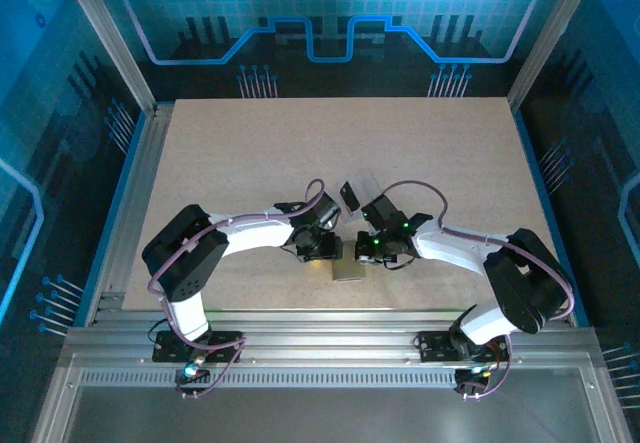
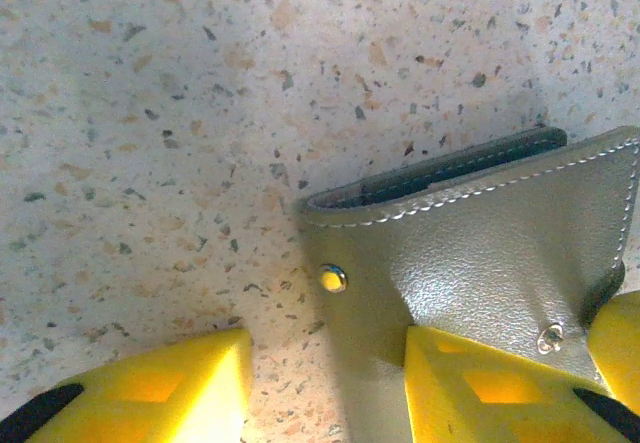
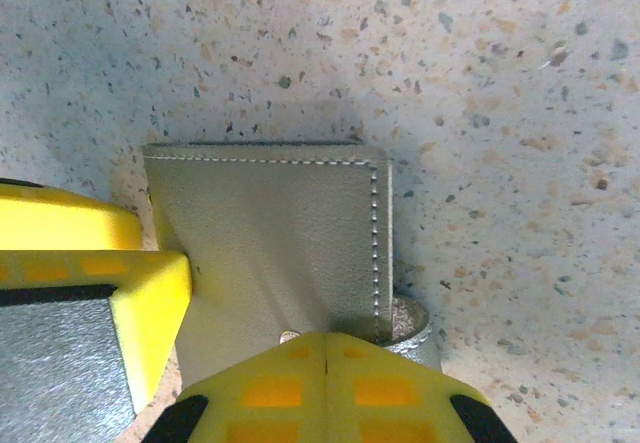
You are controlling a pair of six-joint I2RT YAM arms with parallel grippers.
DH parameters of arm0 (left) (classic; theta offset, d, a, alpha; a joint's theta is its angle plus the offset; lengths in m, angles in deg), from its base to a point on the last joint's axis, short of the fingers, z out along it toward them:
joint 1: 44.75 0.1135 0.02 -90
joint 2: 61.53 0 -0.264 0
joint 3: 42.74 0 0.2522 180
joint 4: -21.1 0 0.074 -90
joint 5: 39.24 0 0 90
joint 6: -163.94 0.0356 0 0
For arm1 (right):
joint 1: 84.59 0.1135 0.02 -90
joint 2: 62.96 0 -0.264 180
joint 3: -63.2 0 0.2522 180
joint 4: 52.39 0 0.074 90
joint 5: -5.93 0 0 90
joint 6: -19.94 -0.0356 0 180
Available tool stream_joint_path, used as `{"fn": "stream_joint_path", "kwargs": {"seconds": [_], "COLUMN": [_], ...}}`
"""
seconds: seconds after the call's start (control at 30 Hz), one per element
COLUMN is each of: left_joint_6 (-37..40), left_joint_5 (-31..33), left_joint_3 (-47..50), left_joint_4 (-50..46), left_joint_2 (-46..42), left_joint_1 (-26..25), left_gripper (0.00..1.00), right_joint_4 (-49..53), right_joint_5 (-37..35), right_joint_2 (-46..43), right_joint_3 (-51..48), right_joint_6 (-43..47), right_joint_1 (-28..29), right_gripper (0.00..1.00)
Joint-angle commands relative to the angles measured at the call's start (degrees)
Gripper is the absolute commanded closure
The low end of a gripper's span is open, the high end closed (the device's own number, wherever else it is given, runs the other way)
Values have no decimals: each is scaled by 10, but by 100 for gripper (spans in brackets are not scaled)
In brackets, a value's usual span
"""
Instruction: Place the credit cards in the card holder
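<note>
Card holder [image 2: 500, 243], edge between left claw [image 2: 320, 393] fingers

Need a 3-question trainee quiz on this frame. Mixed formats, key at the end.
1. True or false: the left gripper has its jaws standing apart.
2. Multiple choice: the card holder is A) grey with pale stitching, B) bright red, C) clear plastic.
3. Short answer: how many snap studs show on the card holder in the left wrist view?
Key: 1 true; 2 A; 3 two.
</note>
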Motion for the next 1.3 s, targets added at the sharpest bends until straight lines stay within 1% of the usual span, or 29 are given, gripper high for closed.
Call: {"fn": "stream_joint_path", "kwargs": {"seconds": [0.0,0.13,0.3,0.53,0.7,1.27], "left_joint_6": [-2,-4,-6,-14,-14,-19], "left_joint_5": [-37,-25,-6,-7,-8,-12], "left_joint_3": [22,20,6,6,5,13], "left_joint_4": [47,46,32,38,39,50], "left_joint_2": [74,82,94,102,104,105], "left_joint_1": [-31,-37,-51,-57,-57,-60], "left_gripper": [56,57,57,56,56,56], "right_joint_4": [-17,-34,-49,-49,-79,-79], "right_joint_5": [41,64,80,81,100,87], "right_joint_2": [-21,-26,-17,4,24,43], "right_joint_3": [-13,-19,-17,-15,-21,-7], "right_joint_6": [-21,-30,-35,-30,-40,-50], "right_joint_1": [-17,-30,-31,-24,-20,-20], "right_gripper": [100,100,100,100,100,100]}}
